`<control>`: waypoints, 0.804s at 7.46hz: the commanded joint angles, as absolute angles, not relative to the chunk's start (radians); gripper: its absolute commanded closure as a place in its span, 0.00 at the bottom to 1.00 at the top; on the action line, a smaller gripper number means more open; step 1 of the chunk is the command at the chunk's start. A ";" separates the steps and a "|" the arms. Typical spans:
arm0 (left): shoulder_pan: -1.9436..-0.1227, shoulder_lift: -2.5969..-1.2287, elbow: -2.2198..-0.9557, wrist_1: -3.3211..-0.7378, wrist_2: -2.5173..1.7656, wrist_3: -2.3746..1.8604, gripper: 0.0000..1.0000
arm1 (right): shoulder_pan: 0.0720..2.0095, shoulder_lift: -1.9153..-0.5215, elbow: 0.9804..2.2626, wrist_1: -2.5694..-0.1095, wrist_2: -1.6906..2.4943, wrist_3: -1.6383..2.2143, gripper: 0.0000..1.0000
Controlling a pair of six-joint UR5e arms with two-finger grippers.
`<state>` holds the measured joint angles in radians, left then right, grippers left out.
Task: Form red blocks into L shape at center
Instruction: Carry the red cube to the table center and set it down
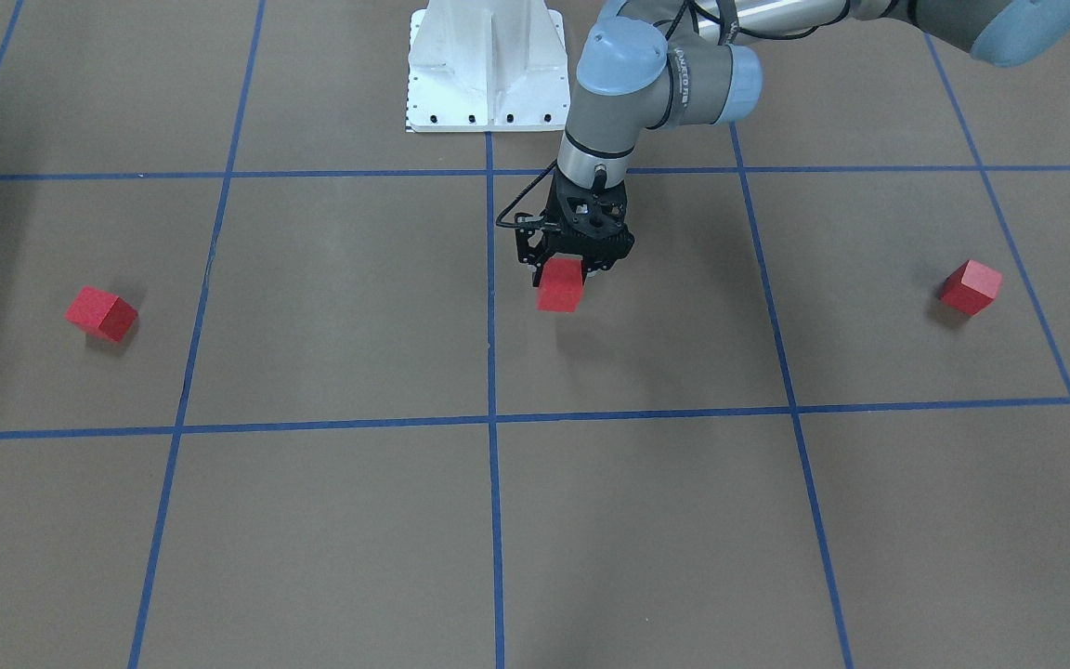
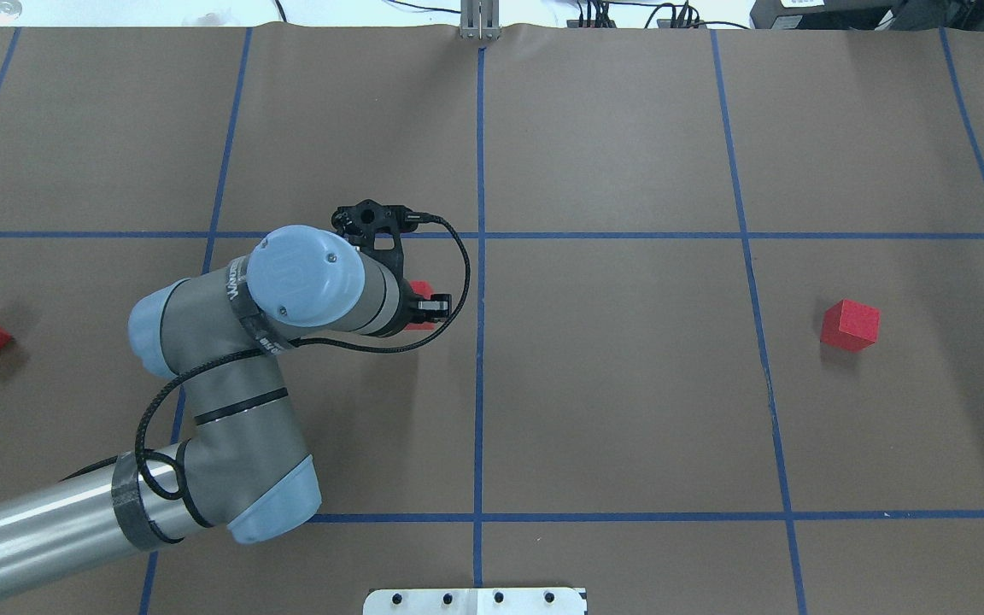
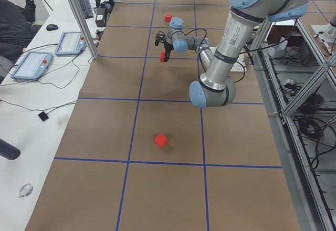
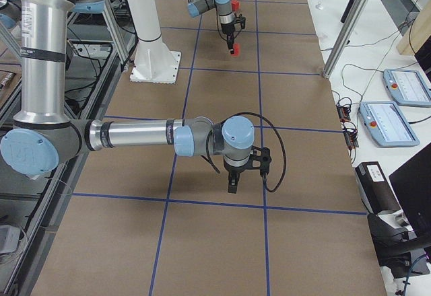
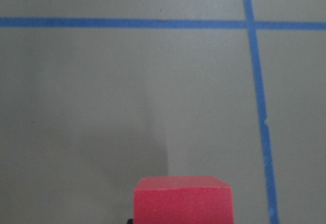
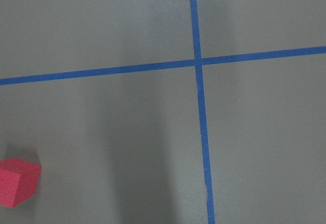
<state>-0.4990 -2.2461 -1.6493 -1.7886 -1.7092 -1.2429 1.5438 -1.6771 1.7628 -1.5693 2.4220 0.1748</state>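
The left gripper (image 1: 581, 269) pinches one red block (image 1: 560, 285) off the floor over the center (image 2: 526, 342), midway between the worktop's side edges. I judge this the first placement. Next, lower it square to the blue tape (image 1: 490, 372) and let go. The second red block (image 1: 101, 313) lies toward the right edge and the third red block (image 1: 970, 286) toward the left. I cannot tell whether the right gripper (image 4: 232, 183) is spread or closed.

The tabletop (image 1: 646, 520) was a flat brown matte sheet, ruled into large squares by blue tape lines (image 1: 492, 520). Two small cubes lay directly on it, well apart, each inside its own square and off the tape. The right-side red block (image 1: 101, 313) sat toward the robot's right end, turned at an angle to the grid. The left-side red block (image 1: 971, 286) sat toward its left end, likewise skewed, near a tape line. The white robot base (image 1: 486, 65) stood at the robot's edge, on the middle line.
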 commanded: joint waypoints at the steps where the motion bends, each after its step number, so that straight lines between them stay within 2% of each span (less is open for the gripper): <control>1: -0.529 -2.470 -1.391 -1.763 -1.707 -1.243 1.00 | 1.543 -1.677 1.764 -1.569 2.422 0.175 0.01; 2: -0.531 -2.526 -1.312 -1.770 -1.706 -1.243 1.00 | 1.545 -1.677 1.763 -1.569 2.422 0.176 0.01; 6: -0.529 -2.540 -1.235 -1.775 -1.704 -1.241 1.00 | 1.543 -1.677 1.763 -1.569 2.422 0.176 0.01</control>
<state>-0.5307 -2.5360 -1.2604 -1.7734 -1.7044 -1.2422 1.5433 -1.6767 1.7630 -1.5693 2.4222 0.1764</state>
